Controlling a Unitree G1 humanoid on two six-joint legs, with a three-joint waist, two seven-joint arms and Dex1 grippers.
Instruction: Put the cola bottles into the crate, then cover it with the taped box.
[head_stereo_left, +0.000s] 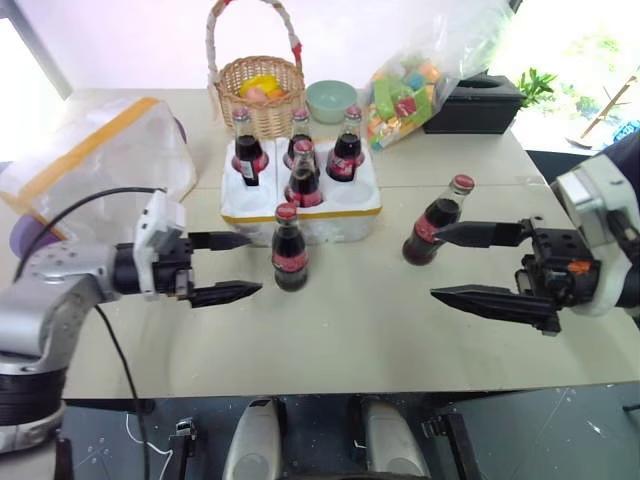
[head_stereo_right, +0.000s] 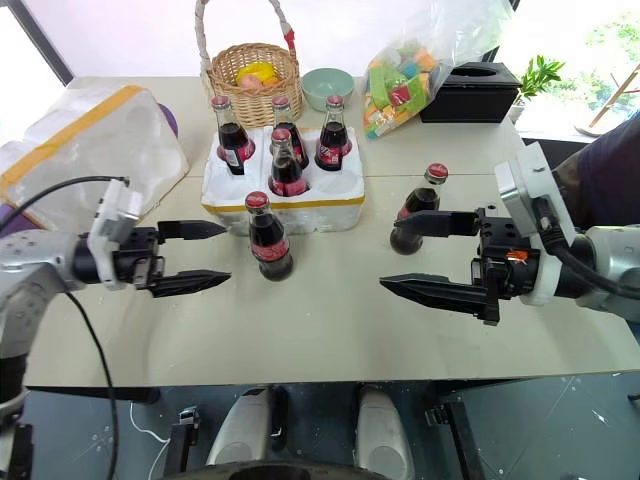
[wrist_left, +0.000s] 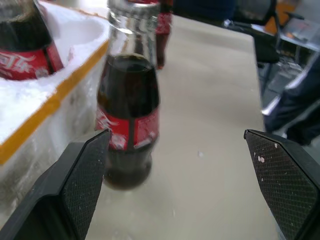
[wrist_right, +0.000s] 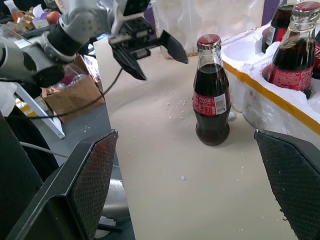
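The white crate (head_stereo_left: 352, 208) with a yellow band stands mid-table, and several cola bottles (head_stereo_left: 303, 177) stand upright in its wells. One more bottle (head_stereo_left: 290, 250) stands on the table just in front of the crate. Another (head_stereo_left: 437, 222) is on the table to the right. My left gripper (head_stereo_left: 255, 265) is open, level with and just left of the front bottle, and holds nothing. My right gripper (head_stereo_left: 434, 262) is open too. Its upper finger crosses the right bottle in the picture, but nothing is gripped. The taped box (head_stereo_left: 95, 160) lies at the far left.
Behind the crate are a wicker basket (head_stereo_left: 258, 88), a green bowl (head_stereo_left: 333, 98), a clear bag of colourful items (head_stereo_left: 415, 80) and a black box (head_stereo_left: 480, 100). White crumbs dot the table (wrist_right: 175, 107). A black cable (head_stereo_left: 70, 205) runs over my left arm.
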